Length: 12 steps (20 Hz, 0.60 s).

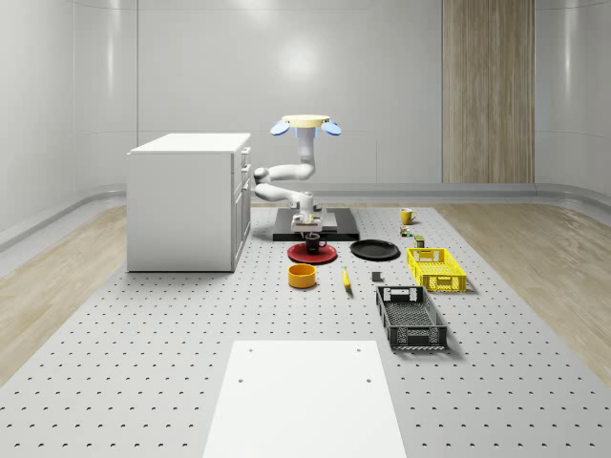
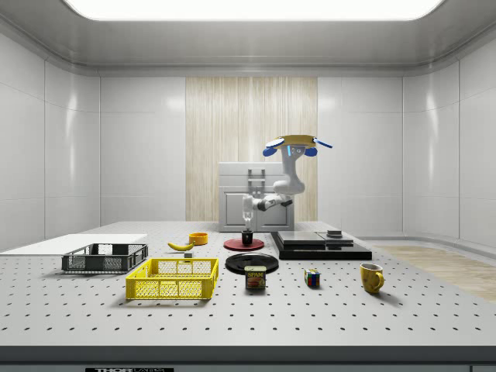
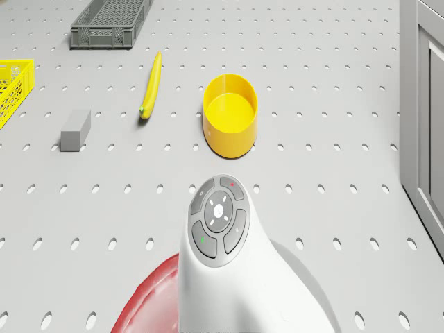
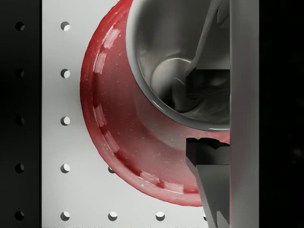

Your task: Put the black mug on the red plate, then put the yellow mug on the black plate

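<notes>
The arm hides most of the red plate [image 3: 142, 302] (apparently half cut off)

mug [image 1: 313, 241] sits on plate [image 1: 312, 253] (bowl [image 1: 302, 276] just in front).

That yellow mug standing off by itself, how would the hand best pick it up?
Probably from above, pinching the rim: the yellow mug stands upright with its mouth open. Come down on the wall away from the handle, which sticks out toward the side view's right.
</notes>
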### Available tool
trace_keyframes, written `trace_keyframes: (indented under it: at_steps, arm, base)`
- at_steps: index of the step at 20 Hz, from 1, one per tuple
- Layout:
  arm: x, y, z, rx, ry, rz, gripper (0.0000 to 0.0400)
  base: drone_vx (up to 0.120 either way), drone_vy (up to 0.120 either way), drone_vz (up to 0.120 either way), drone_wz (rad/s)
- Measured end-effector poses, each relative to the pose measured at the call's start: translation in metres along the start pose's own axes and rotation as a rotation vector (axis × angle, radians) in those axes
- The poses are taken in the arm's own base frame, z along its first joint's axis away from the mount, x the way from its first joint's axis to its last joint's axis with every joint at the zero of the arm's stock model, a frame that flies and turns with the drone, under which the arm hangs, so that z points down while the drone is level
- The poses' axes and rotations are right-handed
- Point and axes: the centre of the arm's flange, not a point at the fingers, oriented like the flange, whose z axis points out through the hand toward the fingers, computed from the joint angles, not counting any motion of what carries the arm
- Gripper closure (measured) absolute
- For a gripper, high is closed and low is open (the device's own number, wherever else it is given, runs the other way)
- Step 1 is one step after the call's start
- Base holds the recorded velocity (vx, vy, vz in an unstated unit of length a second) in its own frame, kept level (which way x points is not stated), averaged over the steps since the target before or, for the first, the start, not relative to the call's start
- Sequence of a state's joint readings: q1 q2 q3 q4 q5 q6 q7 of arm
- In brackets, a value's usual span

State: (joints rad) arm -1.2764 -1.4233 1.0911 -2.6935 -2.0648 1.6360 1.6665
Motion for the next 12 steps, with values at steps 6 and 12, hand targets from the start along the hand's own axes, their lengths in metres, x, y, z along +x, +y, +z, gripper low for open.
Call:
trace_keyframes:
  at_steps: [6,12]
  arm:
    - [0.004,0.002,-0.015,0.000,0.000,0.000,0.0043]
    - [0.005,0.003,-0.026,0.000,0.000,0.000,0.0010]
  base:
    - [0.000,0.000,0.053,0.000]
    - [-0.060,0.093,0.120,0.000]
